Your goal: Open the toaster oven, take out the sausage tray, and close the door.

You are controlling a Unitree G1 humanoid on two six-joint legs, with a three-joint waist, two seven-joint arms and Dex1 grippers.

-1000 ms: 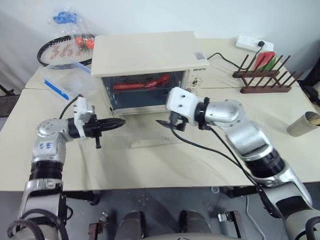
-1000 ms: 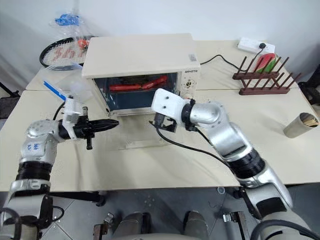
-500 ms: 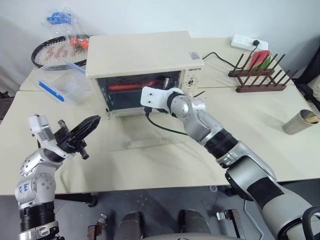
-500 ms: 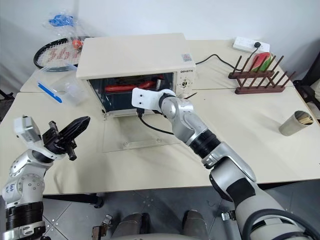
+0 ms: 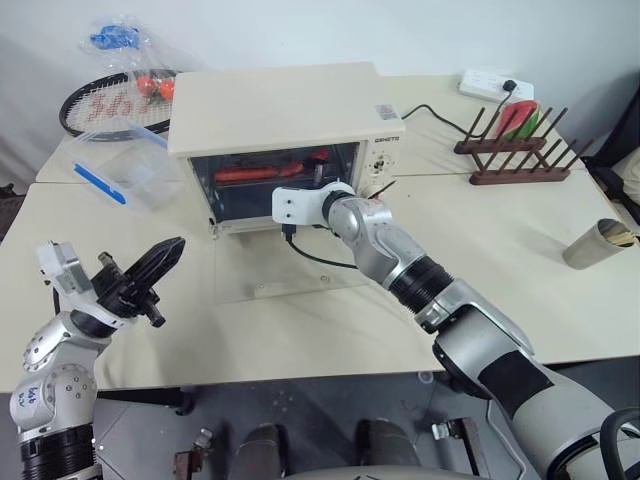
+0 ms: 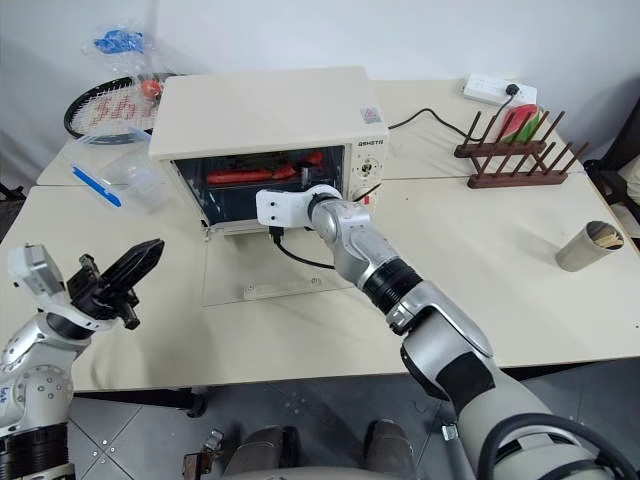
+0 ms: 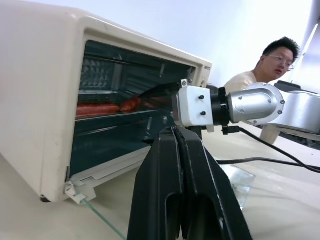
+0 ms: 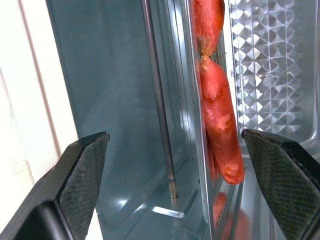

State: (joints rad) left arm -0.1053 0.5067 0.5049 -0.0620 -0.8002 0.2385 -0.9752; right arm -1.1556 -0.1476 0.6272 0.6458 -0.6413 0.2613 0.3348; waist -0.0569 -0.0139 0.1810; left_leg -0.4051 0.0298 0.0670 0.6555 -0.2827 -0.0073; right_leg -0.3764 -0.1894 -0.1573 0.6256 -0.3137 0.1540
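Tray point(image 8: 200, 90) is sitting edge-on inside the oven point(image 5: 270, 105) between the right gripper's point(image 8: 175, 150) wide-open, empty fingers, risking tipping sausages point(image 8: 217, 107) if clamped crookedly, while the left gripper point(image 5: 152, 268) is hanging shut, empty.

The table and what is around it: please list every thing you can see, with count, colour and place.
toaster oven: 1, cream, back centre of the table
door: 1, glass, open flat on the table
sausage tray: 1, metal, red sausages, inside oven
plastic box: 1, clear with blue clip, left of oven
racket: 1, back left
rack: 1, brown, back right
power strip: 1, white, back right
cup: 1, right edge
person: 1, beyond the table's right end
left gripper: shut, above the table's left side
right gripper: open, at oven mouth
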